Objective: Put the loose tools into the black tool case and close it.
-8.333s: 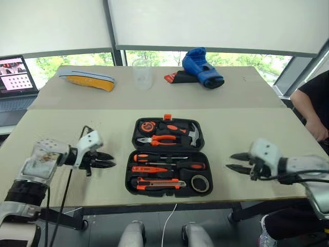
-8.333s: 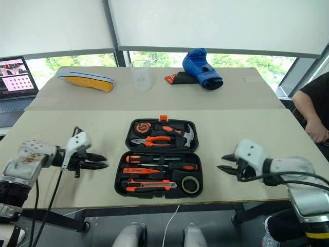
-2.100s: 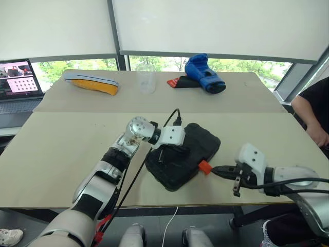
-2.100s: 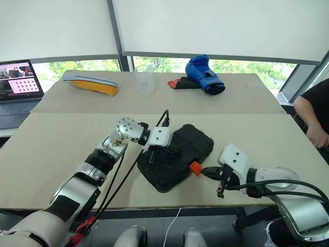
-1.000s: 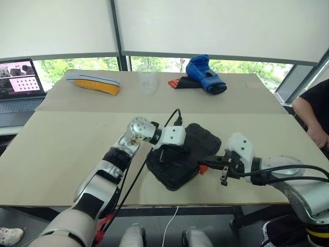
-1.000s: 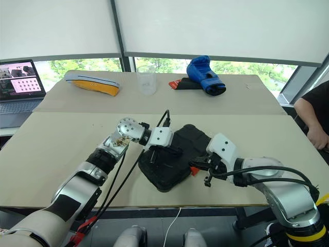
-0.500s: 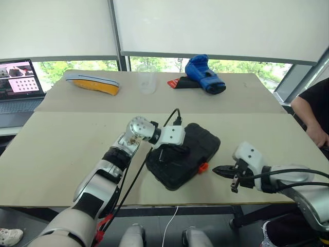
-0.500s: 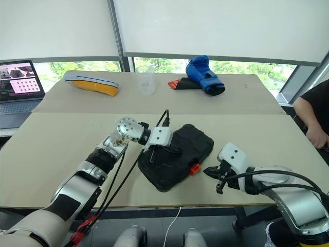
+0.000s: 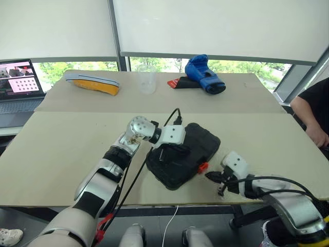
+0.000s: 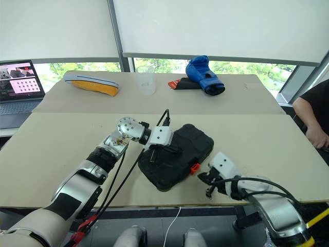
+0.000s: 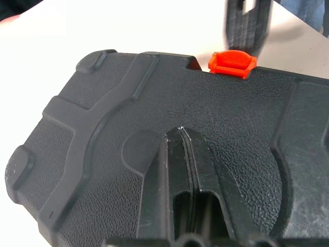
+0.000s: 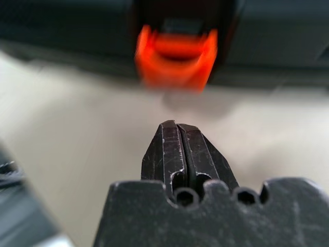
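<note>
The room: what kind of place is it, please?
Probably an office or lab: plain tables pushed together, a laptop beside large windows with roller blinds, trees outside.

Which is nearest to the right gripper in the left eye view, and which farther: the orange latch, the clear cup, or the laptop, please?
From the right gripper:
1. Orange latch, just beside its tips, on the black tool case's edge.
2. Clear cup, on the far table.
3. Laptop, far left edge.
</note>
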### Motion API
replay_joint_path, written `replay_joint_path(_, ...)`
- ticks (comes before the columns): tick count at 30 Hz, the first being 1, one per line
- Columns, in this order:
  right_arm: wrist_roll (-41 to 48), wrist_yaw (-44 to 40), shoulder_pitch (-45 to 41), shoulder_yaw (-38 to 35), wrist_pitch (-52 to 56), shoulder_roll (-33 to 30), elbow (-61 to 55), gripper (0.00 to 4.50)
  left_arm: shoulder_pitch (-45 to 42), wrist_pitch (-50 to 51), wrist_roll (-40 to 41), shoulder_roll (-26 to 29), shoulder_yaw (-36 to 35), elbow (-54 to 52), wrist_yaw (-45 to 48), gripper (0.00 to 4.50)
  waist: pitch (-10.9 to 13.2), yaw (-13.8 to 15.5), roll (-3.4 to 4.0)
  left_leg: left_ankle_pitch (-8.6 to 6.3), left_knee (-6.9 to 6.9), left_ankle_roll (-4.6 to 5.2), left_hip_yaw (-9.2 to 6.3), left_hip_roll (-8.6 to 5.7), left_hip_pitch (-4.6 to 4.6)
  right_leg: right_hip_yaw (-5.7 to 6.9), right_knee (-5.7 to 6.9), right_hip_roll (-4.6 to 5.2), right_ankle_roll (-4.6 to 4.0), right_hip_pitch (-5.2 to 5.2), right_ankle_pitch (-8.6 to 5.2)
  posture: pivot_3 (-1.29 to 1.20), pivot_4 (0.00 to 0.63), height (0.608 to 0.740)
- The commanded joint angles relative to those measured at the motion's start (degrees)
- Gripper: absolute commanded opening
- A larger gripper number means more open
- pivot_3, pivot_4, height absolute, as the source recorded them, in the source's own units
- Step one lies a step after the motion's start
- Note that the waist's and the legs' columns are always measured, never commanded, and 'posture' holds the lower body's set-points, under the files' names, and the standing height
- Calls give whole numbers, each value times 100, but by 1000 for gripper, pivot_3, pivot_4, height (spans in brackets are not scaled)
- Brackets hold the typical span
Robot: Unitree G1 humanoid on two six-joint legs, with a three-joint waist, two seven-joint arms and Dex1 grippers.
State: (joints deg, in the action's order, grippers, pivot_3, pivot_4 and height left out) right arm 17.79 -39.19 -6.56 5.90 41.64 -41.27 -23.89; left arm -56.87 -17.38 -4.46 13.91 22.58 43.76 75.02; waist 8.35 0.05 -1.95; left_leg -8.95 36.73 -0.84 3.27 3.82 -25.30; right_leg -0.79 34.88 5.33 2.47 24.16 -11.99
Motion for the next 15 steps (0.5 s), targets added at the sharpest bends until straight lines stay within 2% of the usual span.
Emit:
replay_joint_path(1, -110, 83, -420, 239, -137, 259, -128, 0, 131, -8, -319, -10, 264, 227, 17, 43, 1, 3, -3, 0, -2, 0, -1, 0, -1, 1, 0, 0, 0, -1, 0, 0, 150, 740)
replay_joint_path(6, 29, 312, -890, 186, 315, 714, -448, 0, 121, 5, -315, -32, 264, 209, 12, 43, 5, -117, -9, 0, -2, 1, -1, 8, -20, -2, 11, -9, -6, 7, 5, 0, 150, 740)
replay_joint_path(10, -69, 272, -906, 150, 399, 609, -600, 0, 150, 2, -314, -20, 274, 178, 11, 43, 9, -132, -9, 1, -10, 1, -2, 10, -18, -1, 21, -12, -12, 14, 9, 0, 150, 740)
replay_joint_path(15, 244, 93, -980, -106, 857, 330, -1070, 0, 278, -253, -488, 47, 403, 242, -51, 43, 11, -112, -6, 1, -13, 1, 2, 8, -21, -2, 14, -8, -12, 13, 9, 0, 150, 740)
